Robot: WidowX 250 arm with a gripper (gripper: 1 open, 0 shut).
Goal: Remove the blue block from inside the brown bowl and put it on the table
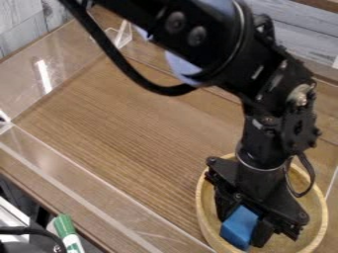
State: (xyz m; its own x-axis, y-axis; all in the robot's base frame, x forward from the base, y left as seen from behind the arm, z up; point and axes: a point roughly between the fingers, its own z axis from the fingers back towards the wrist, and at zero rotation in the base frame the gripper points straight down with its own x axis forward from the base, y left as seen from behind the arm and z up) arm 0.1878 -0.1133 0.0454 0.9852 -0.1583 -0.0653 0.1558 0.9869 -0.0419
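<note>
Down inside the round tan wooden bowl (208, 212), my pincer (246, 219) is clenching the small bright-blue block (239, 226).
Block is sitting within the bowl, bowl resting on the brown wood-grain table (119, 119).

Even daylight, glare on acrylic walls (53, 74), slight softness

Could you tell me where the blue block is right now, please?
In the camera view, the blue block sits at the lower right, inside the brown bowl, with the gripper closed around it from above.
</note>
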